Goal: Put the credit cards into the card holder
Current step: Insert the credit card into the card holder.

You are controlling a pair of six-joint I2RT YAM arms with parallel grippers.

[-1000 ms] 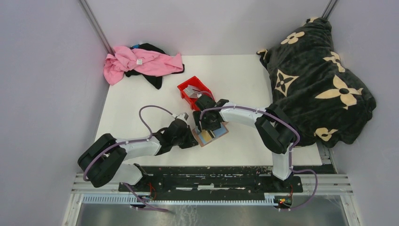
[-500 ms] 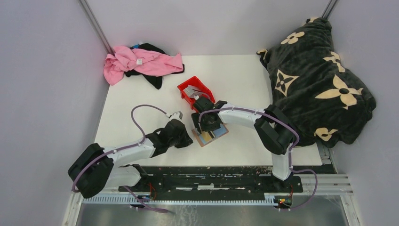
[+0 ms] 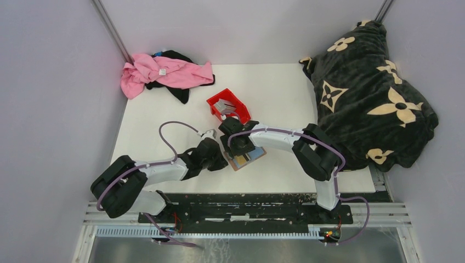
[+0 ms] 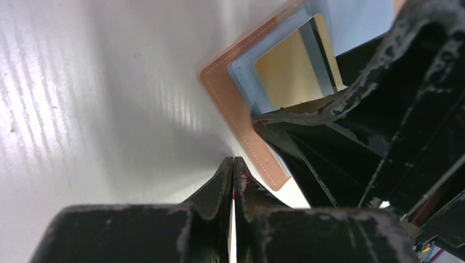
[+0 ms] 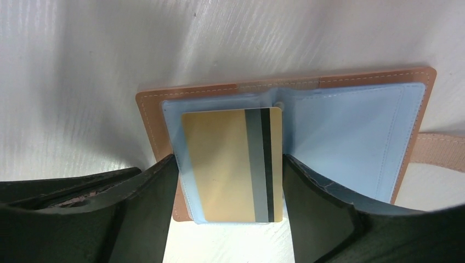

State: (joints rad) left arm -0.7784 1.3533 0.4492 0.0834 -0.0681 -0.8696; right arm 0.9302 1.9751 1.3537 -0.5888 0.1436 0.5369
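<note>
The card holder (image 3: 248, 159) (image 5: 351, 126) lies open and flat on the white table, tan with pale blue inner pockets. A gold credit card (image 5: 219, 137) (image 4: 290, 71) with a dark stripe lies on its left page, inside the blue pocket's outline. My right gripper (image 5: 230, 164) (image 3: 239, 145) hovers over it, open wide, one finger close along each long edge of the card. My left gripper (image 4: 233, 160) (image 3: 219, 163) is shut on nothing, its tips down on the table beside the holder's tan edge (image 4: 236, 109). More grey credit cards (image 3: 225, 105) sit in the red bin (image 3: 210, 102).
The red bin stands just behind the right gripper. Pink and black clothes (image 3: 164, 74) lie at the back left. A dark flower-patterned blanket (image 3: 373, 87) covers the table's right side. Grey walls close in on both sides.
The left arm drew back to the left half a second ago, then returned to the holder's left edge. The right gripper shifted slightly left over the holder. The gold card stays put.
</note>
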